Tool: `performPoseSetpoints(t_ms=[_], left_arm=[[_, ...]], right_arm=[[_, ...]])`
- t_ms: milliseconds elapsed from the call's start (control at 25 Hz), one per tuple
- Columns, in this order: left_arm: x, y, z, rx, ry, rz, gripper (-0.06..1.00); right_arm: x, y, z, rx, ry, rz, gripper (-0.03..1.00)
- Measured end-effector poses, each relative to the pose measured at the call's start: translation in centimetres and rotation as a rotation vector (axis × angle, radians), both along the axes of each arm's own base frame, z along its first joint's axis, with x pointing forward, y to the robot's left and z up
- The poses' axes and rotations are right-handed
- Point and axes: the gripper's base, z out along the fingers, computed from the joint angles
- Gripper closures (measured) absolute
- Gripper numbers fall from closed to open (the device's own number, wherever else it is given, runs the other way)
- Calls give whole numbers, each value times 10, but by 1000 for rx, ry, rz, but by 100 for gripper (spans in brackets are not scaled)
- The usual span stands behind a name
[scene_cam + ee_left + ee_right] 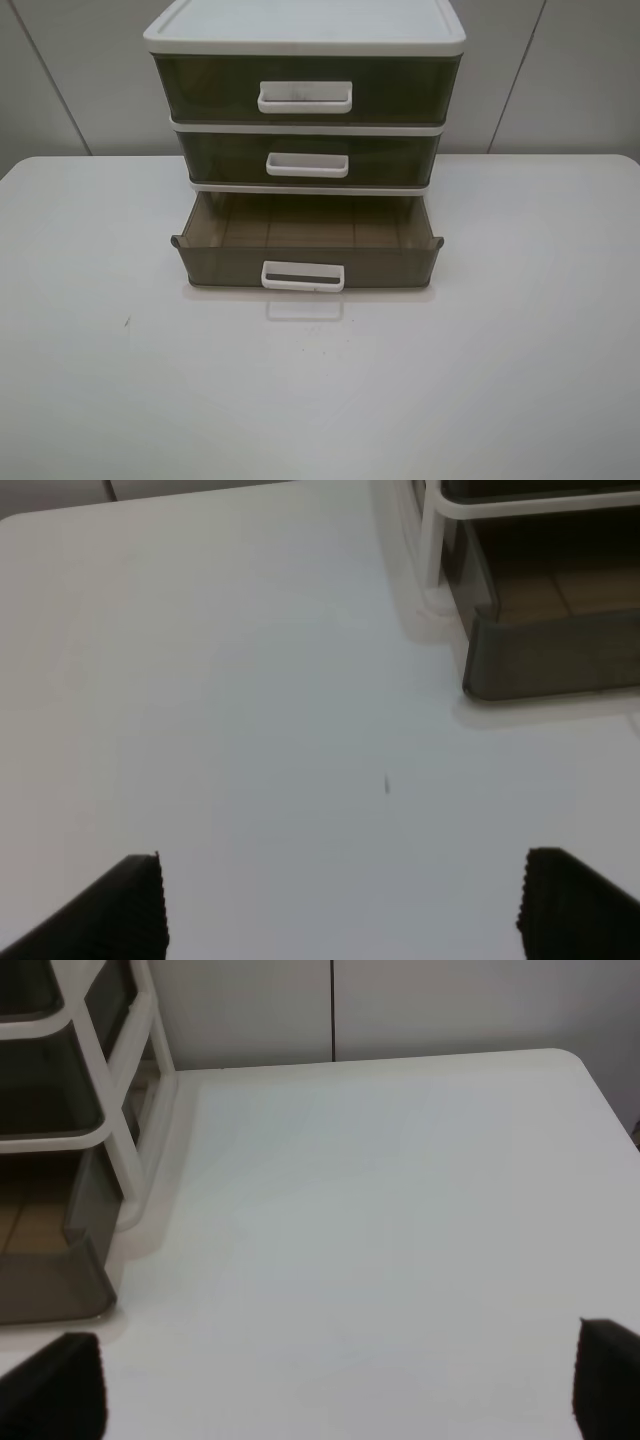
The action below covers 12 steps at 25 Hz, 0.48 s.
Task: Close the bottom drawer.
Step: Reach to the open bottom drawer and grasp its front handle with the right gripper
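Gaping wide, left claw (pixel 342 885) and right claw (pixel 338 1360) view only corners of the bottom drawer (pixel 385 266).

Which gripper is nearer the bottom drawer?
Right gripper, seemingly: still well short of a front corner of the bottom drawer. Left gripper sits farther back from the other corner.

White table (pixel 100 380), matte, with rounded far corners. Behind the table: wall (pixel 100 60) of pale grey panels with thin dark seams between them. Small dark speck (pixel 127 322) on the table's left half, high view. Light soft and even across the tabletop.
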Motion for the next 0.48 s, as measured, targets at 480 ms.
performPoseSetpoints(t_ms=[480], left_arm=[[0, 0, 0, 0, 0, 0, 23]], right_arm=[[0, 0, 0, 0, 0, 0, 15]])
